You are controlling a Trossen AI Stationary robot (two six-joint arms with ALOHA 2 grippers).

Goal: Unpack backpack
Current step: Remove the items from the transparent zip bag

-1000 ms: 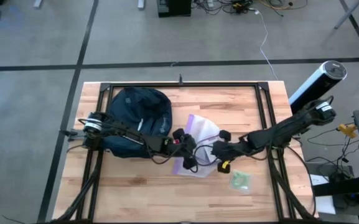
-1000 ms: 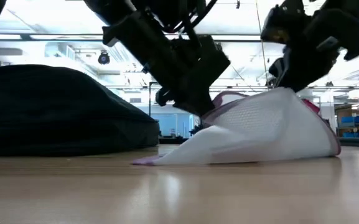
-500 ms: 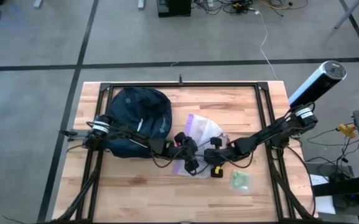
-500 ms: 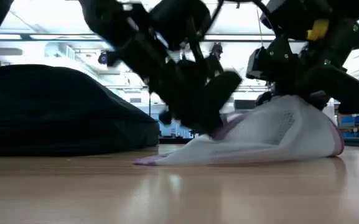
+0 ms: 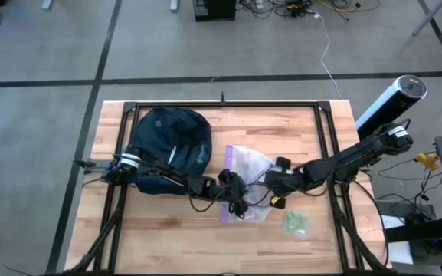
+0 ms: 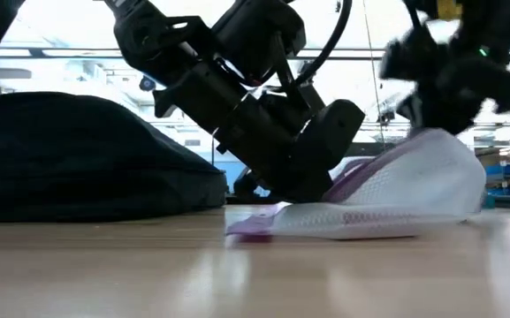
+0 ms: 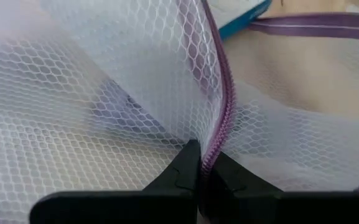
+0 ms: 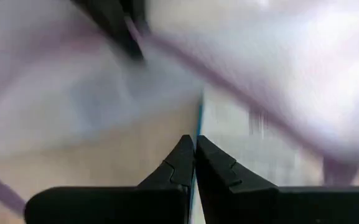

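Note:
The dark navy backpack (image 5: pixel 171 142) lies flat on the far left part of the table, a low mound in the low view (image 6: pixel 69 159); no gripper touches it. A clear mesh pouch with a purple zip edge (image 5: pixel 247 188) lies in the table's middle. My left gripper (image 5: pixel 234 195) is shut on the pouch's left side. My right gripper (image 5: pixel 276 182) is shut at the pouch's right end, which stands raised (image 6: pixel 431 150). A white thing with a blue edge (image 7: pixel 247 15) shows through the pouch. My left gripper pinches the pouch's purple zip edge (image 7: pixel 219 134) between its two fingers, which lie across the zip line and slant down from the table's left. The pouch's lower edge (image 6: pixel 263 228) rests on the table. My right gripper (image 8: pixel 195 146) is shut at the pouch's raised right end (image 6: pixel 427 140), coming from above and the right. Its own fingers hide the place of contact. That end stands off the table.
A small green packet (image 5: pixel 296 222) lies near the front right of the table. Black frame rails (image 5: pixel 328 146) run along the table's sides and far edge. A white cylinder (image 5: pixel 389 103) stands off the right edge. Bare wood (image 5: pixel 167 230) lies in front of the backpack.
My left gripper has moved toward the near edge and to the right, keeping hold of the zip edge. My right gripper dipped toward the left, then drew back to the right and up. The pouch's near-left end has slid to the right along the table.

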